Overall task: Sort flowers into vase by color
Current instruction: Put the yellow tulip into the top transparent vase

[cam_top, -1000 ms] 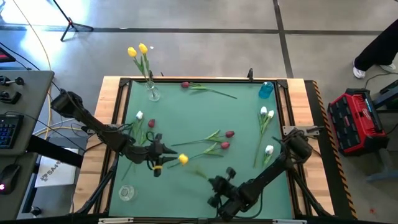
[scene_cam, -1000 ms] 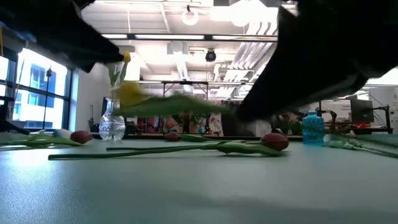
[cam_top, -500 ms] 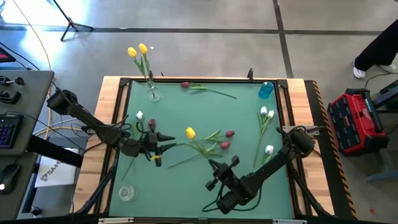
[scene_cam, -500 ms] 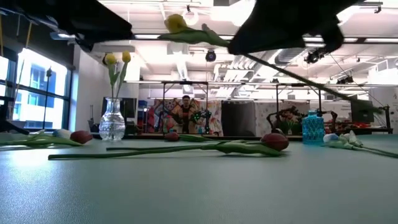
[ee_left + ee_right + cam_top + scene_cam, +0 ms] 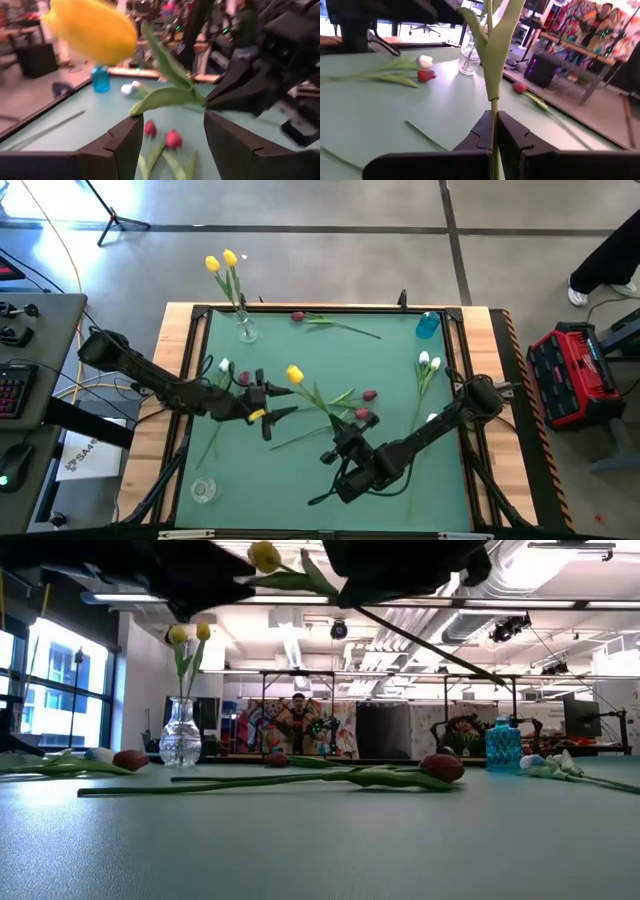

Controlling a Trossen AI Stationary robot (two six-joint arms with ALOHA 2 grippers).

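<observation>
A yellow tulip, its head [image 5: 294,374] [image 5: 95,30] [image 5: 265,555] up in the air, is in my right gripper [image 5: 340,438] [image 5: 495,122], which is shut on the green stem over the middle of the table. My left gripper [image 5: 272,398] [image 5: 170,145] stands open just left of the head, its fingers wide apart and touching nothing. A clear vase [image 5: 243,328] [image 5: 181,735] at the far left holds two yellow tulips. A blue vase [image 5: 428,324] [image 5: 503,745] stands at the far right. My right gripper pinches the tulip's stem [image 5: 493,107] just below its leaves between the two shut fingers. The stem runs lengthwise through the gap between them and rises past the fingertips. The flower is lifted clear of the table and tilted, its head toward my left gripper.
Dark red tulips [image 5: 365,395] [image 5: 440,767] lie at the centre, one [image 5: 298,316] by the far edge, white ones [image 5: 428,362] on the right. A red and a white tulip [image 5: 224,365] lie at the left. An empty clear vase [image 5: 203,490] stands near left.
My right gripper has risen and gone toward the far left with the yellow tulip, lifting it well above the table; its head has swung toward the far side. My left gripper has opened wide and shifted toward the right and far edge.
</observation>
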